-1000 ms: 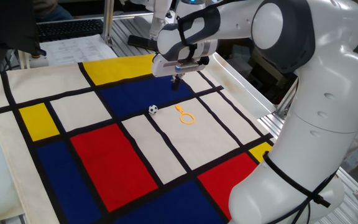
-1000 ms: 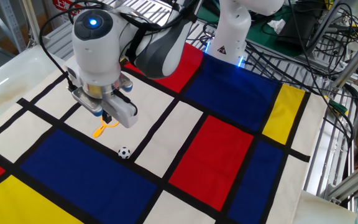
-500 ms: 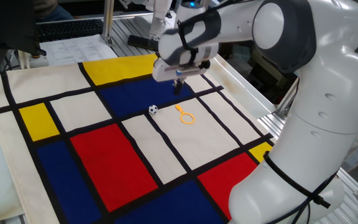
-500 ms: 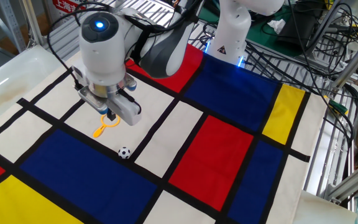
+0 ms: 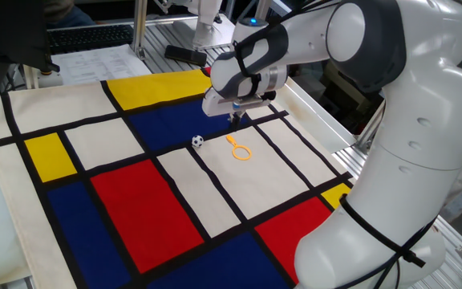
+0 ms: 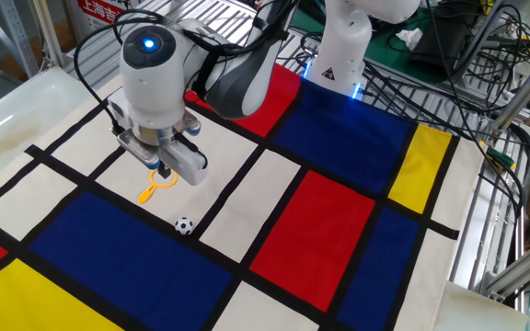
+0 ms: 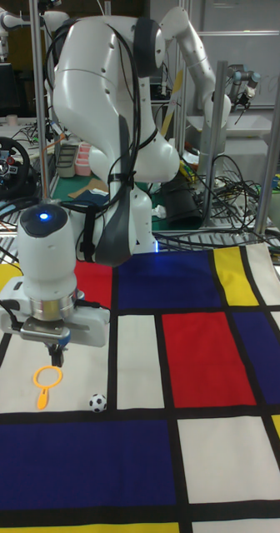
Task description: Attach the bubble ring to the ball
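One fixed view: hand [image 5: 236, 119] hangs above the patterned cloth [image 5: 127, 201], at about 12 o'clock of the bubble ring [image 5: 240, 149], not touching it. Fingers look close together and hold nothing. Ring lies flat on a white square; ball [image 5: 197, 140] sits near it at 9 o'clock, apart. To do the pickup well, I judge: come down over the short handle, not the loop, and keep the ball undisturbed, since it would roll.

The other fixed view: hand [image 6: 163, 171] over the ring's loop end [image 6: 152, 190]; ball [image 6: 184, 225] at 5 o'clock, on the blue panel's edge. Open cloth all round; bench rim far off.

Tall fixed view: fingers [image 7: 57, 356] just above ring [image 7: 46, 381]; ball [image 7: 97, 403] at 4 o'clock. Room is free toward the ball.
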You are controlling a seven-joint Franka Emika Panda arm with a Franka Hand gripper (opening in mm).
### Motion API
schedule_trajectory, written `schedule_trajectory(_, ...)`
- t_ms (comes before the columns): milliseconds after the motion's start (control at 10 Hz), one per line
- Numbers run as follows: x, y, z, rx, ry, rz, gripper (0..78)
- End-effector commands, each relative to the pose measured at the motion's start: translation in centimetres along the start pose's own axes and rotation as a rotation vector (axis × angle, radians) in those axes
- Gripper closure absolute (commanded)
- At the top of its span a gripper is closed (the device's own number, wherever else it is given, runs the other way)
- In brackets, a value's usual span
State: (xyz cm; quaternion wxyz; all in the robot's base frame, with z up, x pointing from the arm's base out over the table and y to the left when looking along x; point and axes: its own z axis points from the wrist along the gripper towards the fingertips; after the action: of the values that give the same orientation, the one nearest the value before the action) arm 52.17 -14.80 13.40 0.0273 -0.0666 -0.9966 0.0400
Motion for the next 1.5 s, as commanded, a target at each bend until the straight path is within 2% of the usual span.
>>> schedule_trajectory(100,0.2,-1.6,2.0,-0.013,-0.016,-0.035,77.6)
schedule_trajectory(600,0.1,-2.5,3.2,-0.020,-0.015,-0.062,77.6)
schedule_trajectory(1500,-1.3,-3.8,4.8,-0.029,-0.018,-0.088,77.6)
